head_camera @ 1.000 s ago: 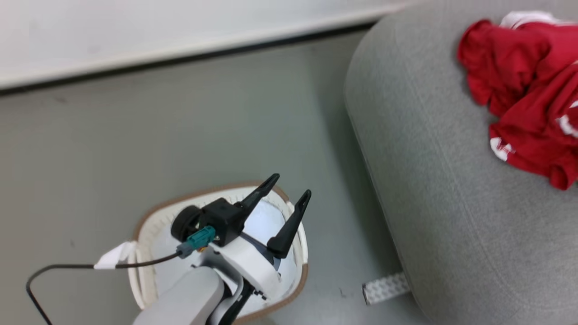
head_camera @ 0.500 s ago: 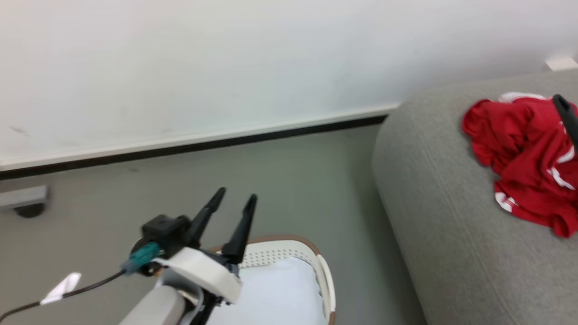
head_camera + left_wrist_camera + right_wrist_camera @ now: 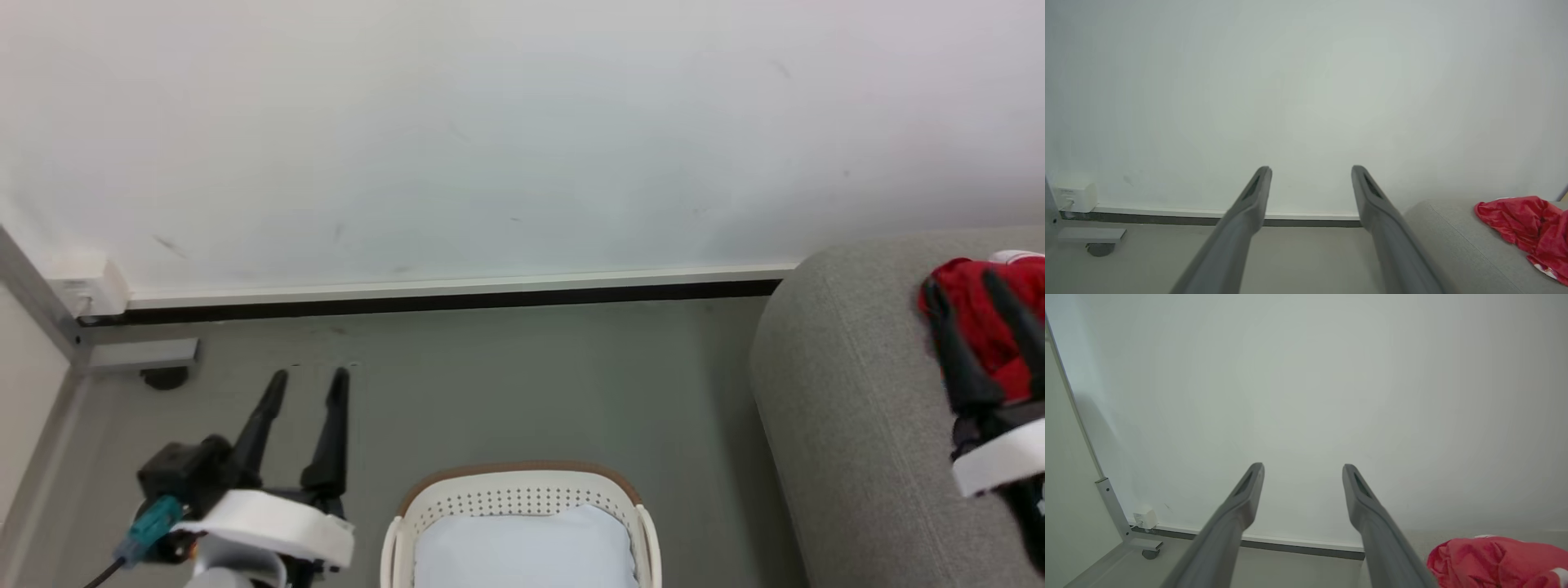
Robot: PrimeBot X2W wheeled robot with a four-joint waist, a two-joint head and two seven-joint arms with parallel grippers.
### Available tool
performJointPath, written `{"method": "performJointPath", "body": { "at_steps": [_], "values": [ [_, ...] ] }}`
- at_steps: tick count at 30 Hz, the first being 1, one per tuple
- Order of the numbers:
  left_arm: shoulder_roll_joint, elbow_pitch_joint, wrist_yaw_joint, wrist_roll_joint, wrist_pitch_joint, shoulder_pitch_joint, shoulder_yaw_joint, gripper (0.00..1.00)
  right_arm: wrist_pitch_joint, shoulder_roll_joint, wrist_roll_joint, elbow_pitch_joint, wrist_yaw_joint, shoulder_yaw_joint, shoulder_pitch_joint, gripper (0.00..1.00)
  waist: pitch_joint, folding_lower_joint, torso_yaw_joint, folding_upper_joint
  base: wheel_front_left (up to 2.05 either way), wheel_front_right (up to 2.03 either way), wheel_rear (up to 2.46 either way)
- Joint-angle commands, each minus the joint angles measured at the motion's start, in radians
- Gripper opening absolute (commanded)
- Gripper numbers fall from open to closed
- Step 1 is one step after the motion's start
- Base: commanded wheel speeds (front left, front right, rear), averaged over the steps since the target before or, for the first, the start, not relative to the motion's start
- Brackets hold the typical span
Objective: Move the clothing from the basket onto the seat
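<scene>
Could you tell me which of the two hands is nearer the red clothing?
The right hand, whose dark fingers overlap the clothing on the seat in the head view; the left hand is over the floor beside the basket.

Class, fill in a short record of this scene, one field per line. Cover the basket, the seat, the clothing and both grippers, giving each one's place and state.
basket: oval white perforated plastic, brown rim, on the grey floor; the visible part shows a pale liner and no red fabric
seat: large, rounded, light grey upholstery, right of the basket
clothing: bright red fabric with white trim, bunched on the seat
left gripper: open, empty, above the floor left of the basket
right gripper: open, empty, in front of the clothing
</scene>
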Motion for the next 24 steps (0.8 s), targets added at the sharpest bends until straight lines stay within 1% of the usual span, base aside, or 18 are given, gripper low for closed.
{"method": "performJointPath", "body": {
  "at_steps": [1, 3, 5, 7, 8, 11, 13, 18, 24],
  "values": [
    [-0.009, -0.002, 0.012, 0.021, 0.0, 0.031, 0.035, 1.0, -0.021, 0.035, -0.043, -0.011, -0.002, -0.034, 0.054, 1.0, -0.006, 0.0002, 0.013, 0.0, 0.0, 0.0, 0.0],
    [-0.025, -0.005, 0.017, 0.049, 0.0, 0.059, 0.07, 1.0, -0.04, 0.085, -0.099, -0.019, -0.002, -0.082, 0.107, 1.0, -0.007, 0.0002, 0.017, 0.0, 0.0, 0.0, 0.0],
    [-0.043, -0.012, 0.008, 0.061, 0.0, 0.085, 0.101, 1.0, -0.058, 0.129, -0.181, -0.021, -0.002, -0.128, 0.155, 1.0, -0.007, 0.0002, 0.017, 0.0, 0.0, 0.0, 0.0],
    [-0.061, -0.024, 0.004, 0.089, 0.0, 0.109, 0.136, 1.0, -0.07, 0.191, -0.246, -0.026, -0.002, -0.161, 0.207, 1.0, -0.006, 0.0002, 0.017, 0.0, 0.0, 0.0, 0.0],
    [-0.077, -0.033, -0.002, 0.101, 0.0, 0.122, 0.151, 1.0, -0.073, 0.221, -0.272, -0.032, -0.002, -0.179, 0.228, 1.0, -0.006, 0.0002, 0.015, 0.0, 0.0, 0.0, 0.0],
    [-0.109, -0.044, -0.021, 0.146, 0.0, 0.166, 0.192, 1.0, -0.079, 0.282, -0.347, -0.04, -0.002, -0.212, 0.282, 1.0, -0.006, 0.0002, 0.005, 0.0, 0.0, 0.0, 0.0],
    [-0.131, -0.03, -0.048, 0.175, 0.0, 0.189, 0.203, 1.0, -0.079, 0.324, -0.384, -0.049, -0.002, -0.229, 0.304, 1.0, -0.005, 0.0002, -0.002, 0.0, 0.0, 0.0, 0.0],
    [-0.165, -0.008, -0.09, 0.245, 0.0, 0.208, 0.234, 1.0, -0.08, 0.392, -0.449, -0.05, -0.002, -0.249, 0.339, 1.0, -0.001, 0.0002, -0.009, 0.0, 0.0, 0.0, 0.0],
    [-0.193, 0.024, -0.121, 0.281, 0.0, 0.207, 0.282, 1.0, -0.08, 0.429, -0.47, -0.037, -0.002, -0.253, 0.347, 1.0, -0.001, 0.0002, -0.01, 0.0, 0.0, 0.0, 0.0]
  ]
}}
